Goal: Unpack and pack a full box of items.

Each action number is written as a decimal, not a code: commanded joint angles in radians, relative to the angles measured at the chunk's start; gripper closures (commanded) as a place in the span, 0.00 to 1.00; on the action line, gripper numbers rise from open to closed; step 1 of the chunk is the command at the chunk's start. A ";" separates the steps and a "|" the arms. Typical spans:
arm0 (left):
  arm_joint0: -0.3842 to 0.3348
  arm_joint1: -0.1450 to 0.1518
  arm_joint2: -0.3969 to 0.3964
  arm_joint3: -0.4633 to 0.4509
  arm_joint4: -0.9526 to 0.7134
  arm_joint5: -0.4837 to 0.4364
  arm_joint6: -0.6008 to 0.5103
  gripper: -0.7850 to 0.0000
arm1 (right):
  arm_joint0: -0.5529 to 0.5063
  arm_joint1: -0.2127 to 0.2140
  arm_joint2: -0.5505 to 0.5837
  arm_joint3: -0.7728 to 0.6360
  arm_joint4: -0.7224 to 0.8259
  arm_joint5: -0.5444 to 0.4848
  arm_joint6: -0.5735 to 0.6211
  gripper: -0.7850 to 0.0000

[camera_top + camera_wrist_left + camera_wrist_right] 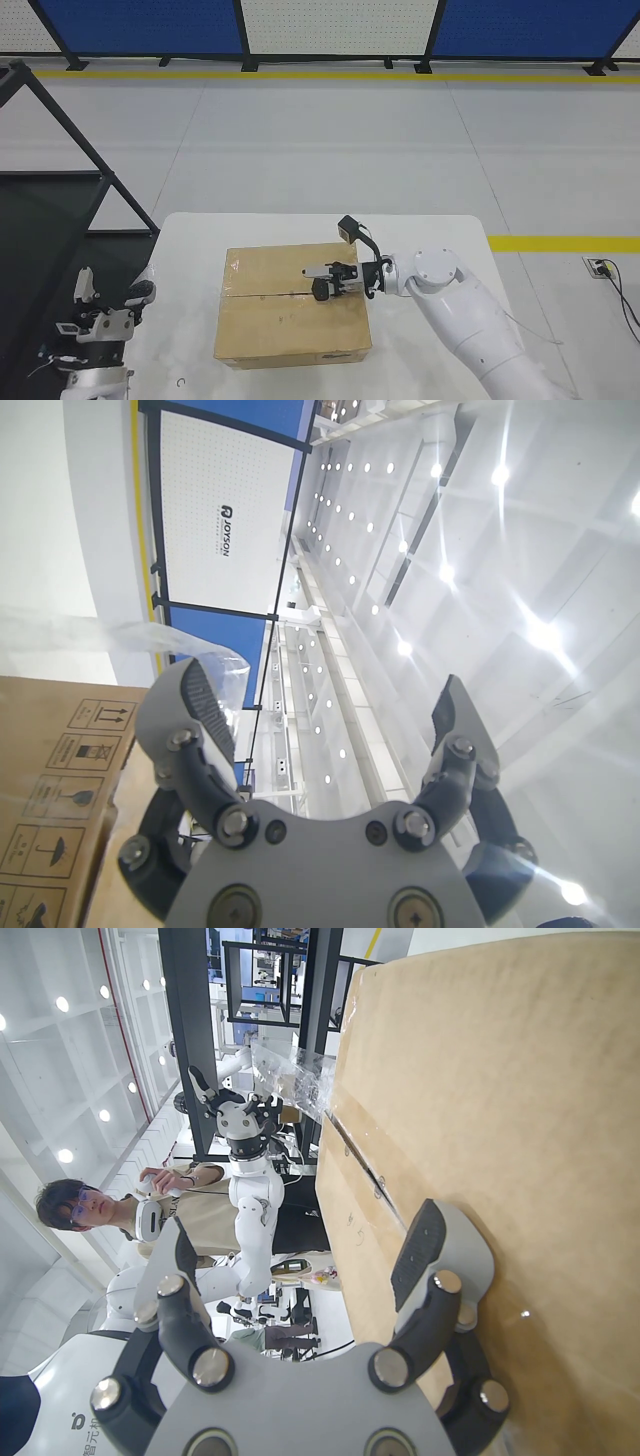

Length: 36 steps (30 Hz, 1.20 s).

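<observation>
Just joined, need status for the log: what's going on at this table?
A closed cardboard box sits on the white table, with its flaps shut and nothing unpacked. The right gripper is open over the box top, by the centre seam. The left gripper, also open and holding nothing, is at the table's opposite edge, apart from the box.

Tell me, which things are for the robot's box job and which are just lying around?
For the job: the closed cardboard box; the open right gripper over its top; the open left gripper off to its side.
Just around: the white table under the box; crumpled clear plastic clinging to the left gripper's finger; the black frame; the blue wall panels.
</observation>
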 commanded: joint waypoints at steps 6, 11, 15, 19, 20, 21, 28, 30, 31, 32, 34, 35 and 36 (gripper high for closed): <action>-0.016 -0.004 0.004 0.015 0.004 0.039 -0.004 0.00 | -0.003 0.000 0.004 0.001 -0.001 -0.004 0.002 0.00; -0.035 -0.005 0.000 0.041 -0.020 0.108 -0.015 0.00 | -0.004 0.000 0.005 0.000 -0.003 -0.004 0.004 0.00; -0.063 -0.001 0.002 0.099 -0.042 0.226 -0.083 0.00 | -0.003 -0.001 0.005 0.000 -0.005 -0.003 0.006 0.00; -0.073 0.003 0.015 0.159 -0.030 0.292 -0.155 0.00 | -0.002 -0.002 0.006 0.001 -0.005 -0.003 0.006 0.00; -0.074 0.004 0.024 0.170 -0.018 0.309 -0.181 0.00 | -0.001 -0.002 0.006 0.001 -0.005 -0.003 0.006 0.00; -0.078 0.006 0.031 0.183 -0.014 0.329 -0.210 0.00 | -0.001 -0.002 0.006 0.002 -0.006 -0.003 0.006 0.00; -0.137 0.007 0.065 0.250 0.004 0.367 -0.256 0.00 | 0.005 -0.006 0.002 0.008 -0.006 -0.001 0.008 0.00; -0.158 0.005 0.075 0.268 -0.002 0.365 -0.254 0.00 | 0.006 -0.007 0.002 0.009 -0.006 -0.003 0.008 0.00; -0.169 0.004 0.079 0.277 -0.010 0.366 -0.254 0.00 | 0.006 -0.008 0.002 0.010 -0.006 -0.004 0.008 0.00; -0.179 0.003 0.083 0.285 -0.021 0.364 -0.257 0.00 | 0.006 -0.008 0.002 0.010 -0.007 -0.004 0.008 0.00; -0.198 0.002 0.091 0.303 -0.042 0.378 -0.261 0.00 | 0.006 -0.008 0.002 0.011 -0.009 -0.005 0.008 0.00; -0.206 0.001 0.092 0.310 -0.052 0.381 -0.262 0.00 | 0.006 -0.008 0.003 0.011 -0.009 -0.005 0.007 0.00; -0.212 0.001 0.096 0.317 -0.058 0.385 -0.266 0.00 | 0.005 -0.008 0.003 0.010 -0.010 -0.006 0.007 0.00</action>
